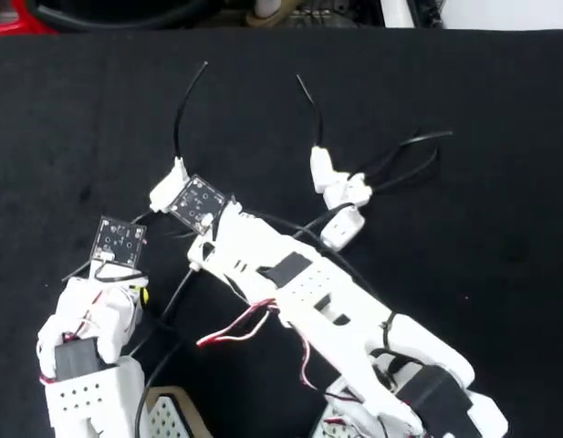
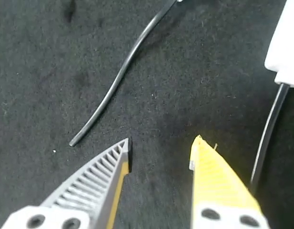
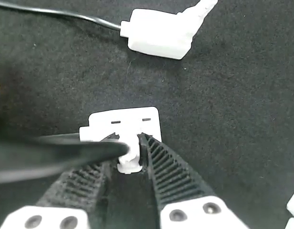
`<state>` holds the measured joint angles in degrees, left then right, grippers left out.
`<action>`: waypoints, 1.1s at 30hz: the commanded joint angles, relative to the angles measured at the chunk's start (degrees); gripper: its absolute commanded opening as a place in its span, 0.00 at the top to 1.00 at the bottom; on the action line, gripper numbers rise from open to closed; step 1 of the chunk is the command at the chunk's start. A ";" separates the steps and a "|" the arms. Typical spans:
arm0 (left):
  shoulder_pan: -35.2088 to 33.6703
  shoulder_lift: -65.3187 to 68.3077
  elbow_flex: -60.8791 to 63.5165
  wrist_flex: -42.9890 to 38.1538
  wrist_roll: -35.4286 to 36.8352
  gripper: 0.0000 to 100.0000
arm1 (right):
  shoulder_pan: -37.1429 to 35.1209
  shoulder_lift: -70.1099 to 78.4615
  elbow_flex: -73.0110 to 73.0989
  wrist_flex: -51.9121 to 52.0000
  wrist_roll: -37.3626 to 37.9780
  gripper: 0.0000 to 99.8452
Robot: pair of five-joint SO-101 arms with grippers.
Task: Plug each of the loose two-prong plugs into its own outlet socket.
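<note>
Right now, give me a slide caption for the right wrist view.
Right end effector shut on white plug at white slotted connector; a second connector lies beyond.

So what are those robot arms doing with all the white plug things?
The right claw is shut on a white plug at a white socket block with two slots, which lies on the black table. Another white connector lies a little beyond it, not touching. The left claw is open and holds nothing, over the table beside a loose black cable.

Beyond the black tabletop, at its far corner, lies a red object.
</note>
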<state>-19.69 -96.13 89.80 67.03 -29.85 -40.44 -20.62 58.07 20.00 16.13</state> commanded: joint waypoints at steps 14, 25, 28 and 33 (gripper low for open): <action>-0.22 -8.00 1.10 4.57 -0.35 0.79 | 4.13 14.64 -11.74 -6.42 4.13 0.99; -0.22 -8.00 1.27 4.75 -2.29 0.79 | 3.78 14.81 -11.12 -5.80 3.96 0.99; -0.22 -8.00 1.27 4.75 -2.29 0.79 | 1.85 16.13 -12.62 -0.97 3.87 0.99; -0.22 -8.00 1.27 4.75 -2.29 0.79 | 2.73 20.79 -14.55 1.58 3.96 0.99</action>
<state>-19.69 -103.78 91.47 71.25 -31.69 -37.98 -3.38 45.23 19.65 19.65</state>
